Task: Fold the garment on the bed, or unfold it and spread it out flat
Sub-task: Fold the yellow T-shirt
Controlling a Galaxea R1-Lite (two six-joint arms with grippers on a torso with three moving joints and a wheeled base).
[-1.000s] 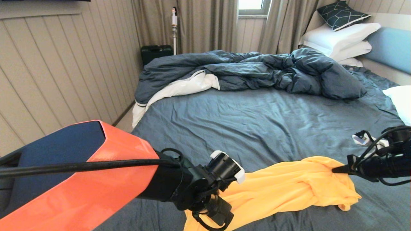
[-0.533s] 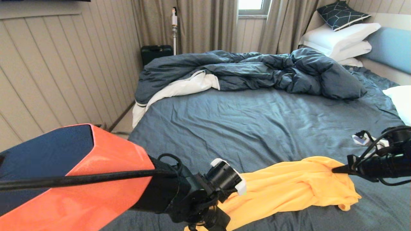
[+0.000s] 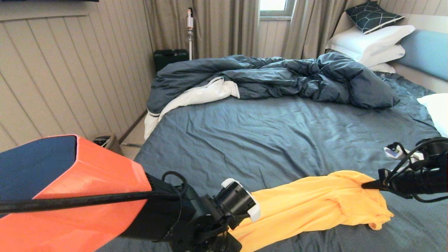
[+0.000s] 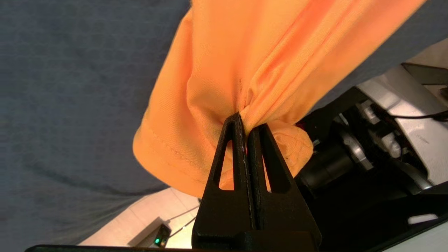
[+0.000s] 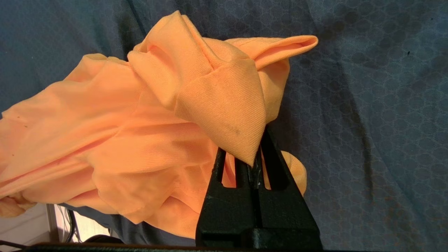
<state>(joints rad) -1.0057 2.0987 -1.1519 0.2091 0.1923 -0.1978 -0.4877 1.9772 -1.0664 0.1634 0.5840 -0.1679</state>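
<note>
The garment [image 3: 315, 206], a yellow-orange T-shirt, lies bunched in a long band across the near part of the bed [image 3: 280, 140], stretched between my two grippers. My left gripper [image 4: 246, 123] is shut on a pinch of fabric beside a hemmed edge [image 4: 164, 150], at the bed's near edge; in the head view my left wrist [image 3: 234, 201] hides its fingers. My right gripper [image 3: 364, 184] is shut on the garment's right end, and a fold of cloth [image 5: 224, 105] drapes over its tips [image 5: 253, 157].
A dark blue duvet [image 3: 273, 75] with white lining is heaped across the far half of the bed. White pillows [image 3: 371, 42] and the blue headboard [image 3: 425, 52] are at the right. A small white piece is part of my right arm's wrist mount. The wall and floor run along the left.
My left gripper has shut on the garment's left end. The left arm has shifted a little at about the same height. The right arm has held still.
</note>
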